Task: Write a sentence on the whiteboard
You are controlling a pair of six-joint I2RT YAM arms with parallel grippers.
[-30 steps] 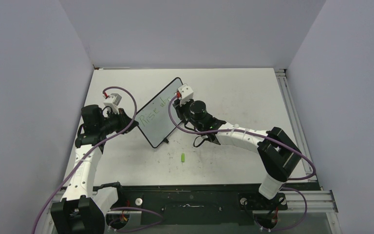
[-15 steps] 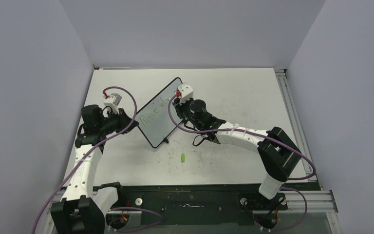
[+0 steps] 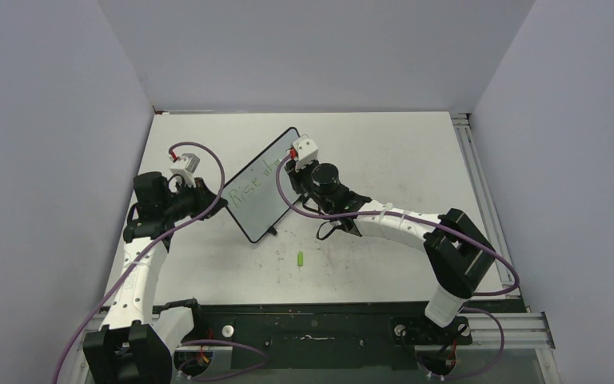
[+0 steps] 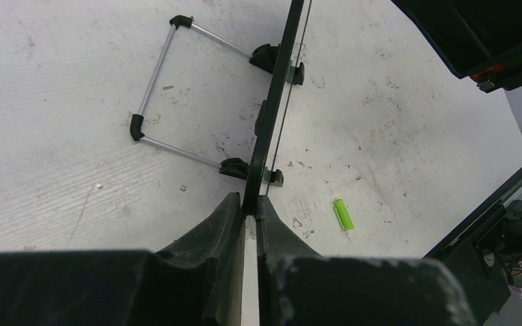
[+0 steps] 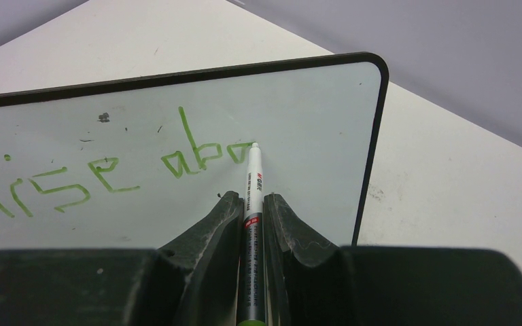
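At the left, the left pincer (image 4: pixel 250 204) is clamped shut on the edge of the whiteboard (image 3: pixel 260 204), which stands upright on its feet left of centre on the tabletop (image 3: pixel 384 152). The sentence (image 5: pixel 189 153) reads "Rise abo" in green on a single line, so it looks unfinished, with the rest of that word and whatever follows yet to be written. The right pincer (image 5: pixel 251 200) grips the marker (image 5: pixel 252 170), tip touching the board at the "o"; its red-marked label is too small to read.
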